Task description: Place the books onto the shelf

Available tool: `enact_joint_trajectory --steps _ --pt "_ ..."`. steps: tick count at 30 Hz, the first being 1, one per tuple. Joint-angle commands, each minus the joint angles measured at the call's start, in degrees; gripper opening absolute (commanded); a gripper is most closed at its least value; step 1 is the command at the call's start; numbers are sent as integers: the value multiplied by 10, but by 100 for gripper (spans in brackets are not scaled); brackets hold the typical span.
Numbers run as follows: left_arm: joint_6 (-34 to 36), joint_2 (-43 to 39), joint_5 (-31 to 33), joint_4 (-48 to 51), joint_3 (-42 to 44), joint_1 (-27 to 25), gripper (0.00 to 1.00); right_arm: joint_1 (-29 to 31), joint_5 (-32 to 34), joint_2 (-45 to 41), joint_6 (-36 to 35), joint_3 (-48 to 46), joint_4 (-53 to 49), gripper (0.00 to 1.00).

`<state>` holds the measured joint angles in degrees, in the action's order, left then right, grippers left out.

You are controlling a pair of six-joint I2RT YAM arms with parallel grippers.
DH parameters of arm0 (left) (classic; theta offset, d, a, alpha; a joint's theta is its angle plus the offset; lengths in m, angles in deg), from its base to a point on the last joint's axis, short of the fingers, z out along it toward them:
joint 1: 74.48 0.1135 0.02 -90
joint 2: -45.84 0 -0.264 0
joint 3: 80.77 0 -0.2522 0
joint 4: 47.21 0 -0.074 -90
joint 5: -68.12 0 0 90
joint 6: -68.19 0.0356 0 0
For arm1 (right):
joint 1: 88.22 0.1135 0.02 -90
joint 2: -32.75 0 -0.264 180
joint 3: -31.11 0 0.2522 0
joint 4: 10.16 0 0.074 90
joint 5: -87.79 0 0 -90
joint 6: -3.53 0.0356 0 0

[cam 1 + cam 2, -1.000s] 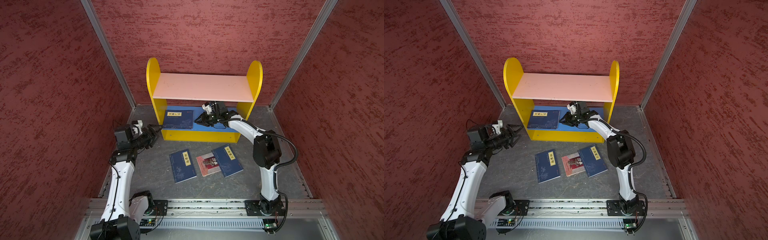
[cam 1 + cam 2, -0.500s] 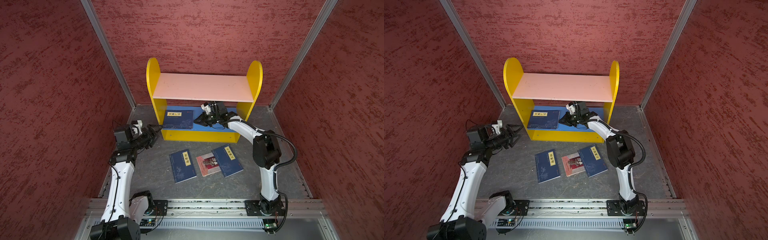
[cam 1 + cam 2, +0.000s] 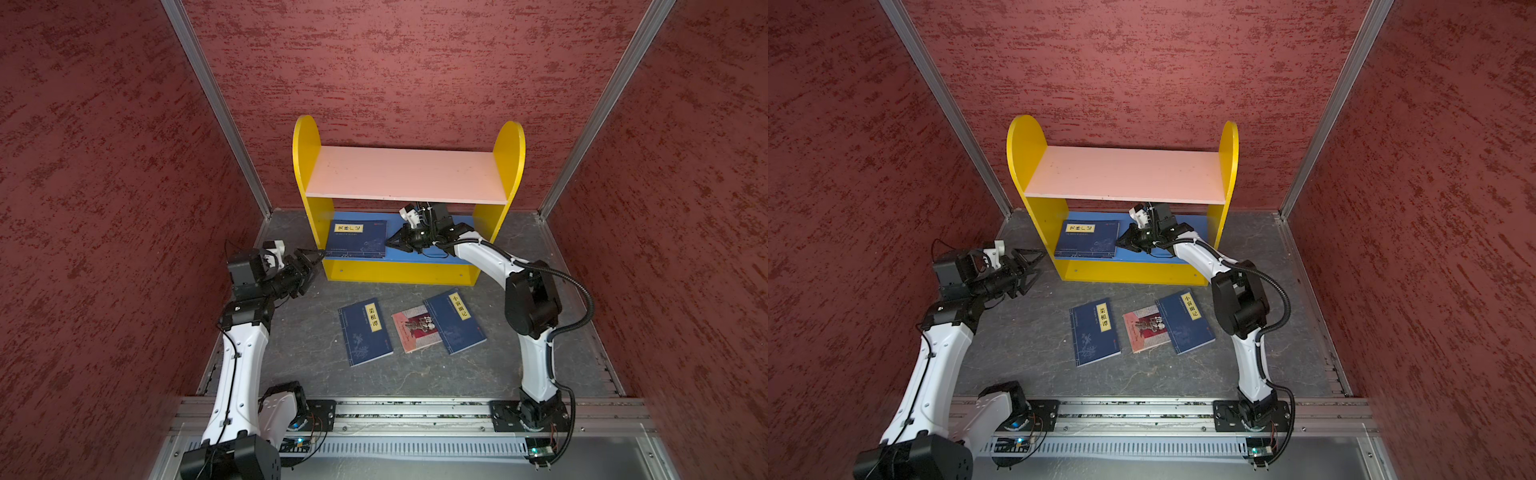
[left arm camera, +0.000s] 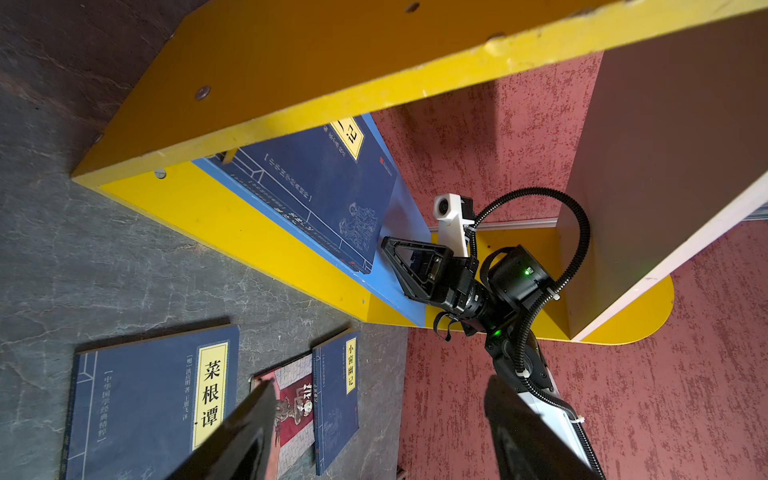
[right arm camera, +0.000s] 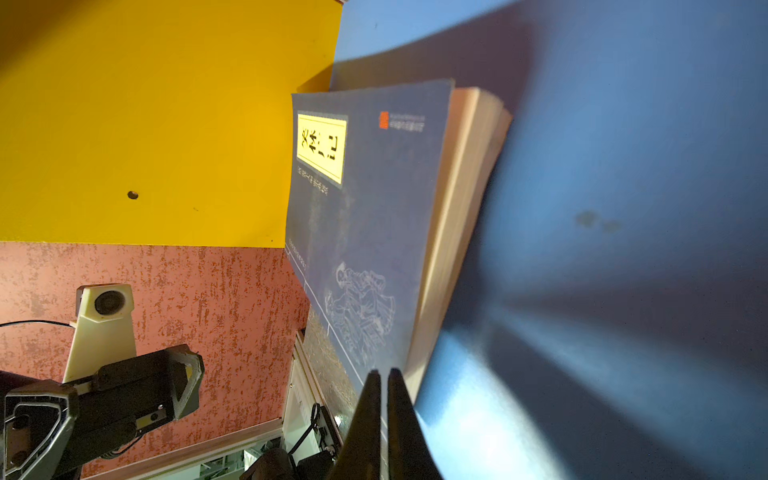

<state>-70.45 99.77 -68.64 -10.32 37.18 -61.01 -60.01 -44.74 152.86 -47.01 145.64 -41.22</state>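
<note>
Right fingers [image 3: 388,242]: pressed shut, nothing visibly pinched, tips at the near short edge of the shelved navy book [image 3: 357,241].
Shelved navy book: flat on the shelf [image 3: 405,172], on its blue lower board [image 5: 602,166], straight ahead of those tips.
Long axis: along the board, in line with the right fingers; title end points away, toward the left side panel [image 3: 305,158].
Left fingers [image 3: 312,266]: spread wide, empty, outside that panel.
Nearer arm: we judge the right.
Remaining books: three flat on the desk [image 3: 415,374].

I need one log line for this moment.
left end effector: open, empty; right end effector: shut beside shelved navy book; on floor: 菜根谭, pink book, 小窗幽记
</note>
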Motion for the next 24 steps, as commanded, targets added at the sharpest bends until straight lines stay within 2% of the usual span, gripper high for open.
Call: enact_joint_trajectory --steps 1,6,13,24 --pt "0 -2 -10 -1 5 5 79 4 -12 14 -2 21 7 8" --pt "1 -3 -10 -1 5 5 79 5 -7 11 -6 23 4 8" --pt "0 -3 -10 -1 5 4 79 4 55 -28 -25 12 -4 10" --pt "-1 -3 -9 -5 8 5 79 4 48 -29 -17 -25 15 8"
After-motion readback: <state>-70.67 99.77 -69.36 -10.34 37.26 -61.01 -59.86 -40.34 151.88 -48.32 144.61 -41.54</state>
